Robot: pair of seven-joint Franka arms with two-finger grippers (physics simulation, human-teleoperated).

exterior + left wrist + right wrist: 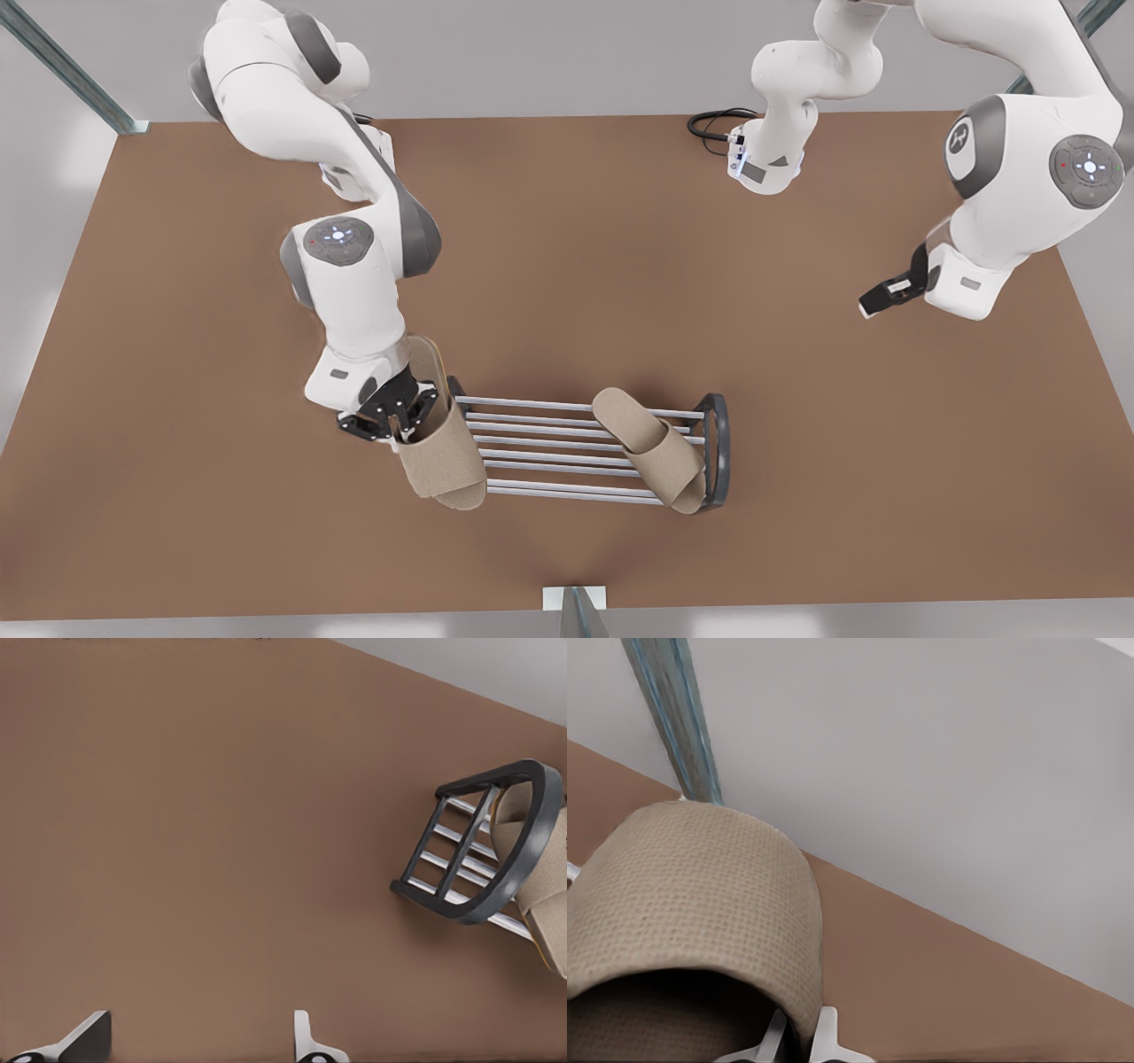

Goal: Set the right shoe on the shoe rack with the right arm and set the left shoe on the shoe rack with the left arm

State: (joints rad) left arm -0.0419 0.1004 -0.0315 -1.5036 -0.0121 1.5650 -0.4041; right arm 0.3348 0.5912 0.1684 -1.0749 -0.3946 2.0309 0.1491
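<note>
Front view: a brown table (177, 354) carries the shoe rack (585, 452) near its near edge, silver bars running between dark curved end frames.
Right gripper: the right gripper (396, 416) sits at the rack's end on the front view's left, its fingers closed on the side wall of the right shoe (440, 443); the right wrist view shows the woven beige upper (700, 904) close up, with the fingertips (824, 1041) pinched together on its edge.
Right shoe: tilted, toe toward the near edge, overlapping the rack's end frame on the front view's left; I cannot tell whether it rests on the bars yet.
Left shoe: the left shoe (651, 447) lies across the bars at the rack's end on the front view's right, against the end frame (496, 850).
Left gripper: the left gripper (886, 297) hangs well apart from the rack toward the front view's right, waiting; its fingers (89, 1036) stand wide apart with nothing between them.
Handling: the slippers look light and soft, a fabric upper over a flexible sole, so they would likely bend and sag under a pinch.
Where to grip: the rim of the upper's opening looks the best hold, as the right gripper has it; the sole looks too wide for the fingers.
</note>
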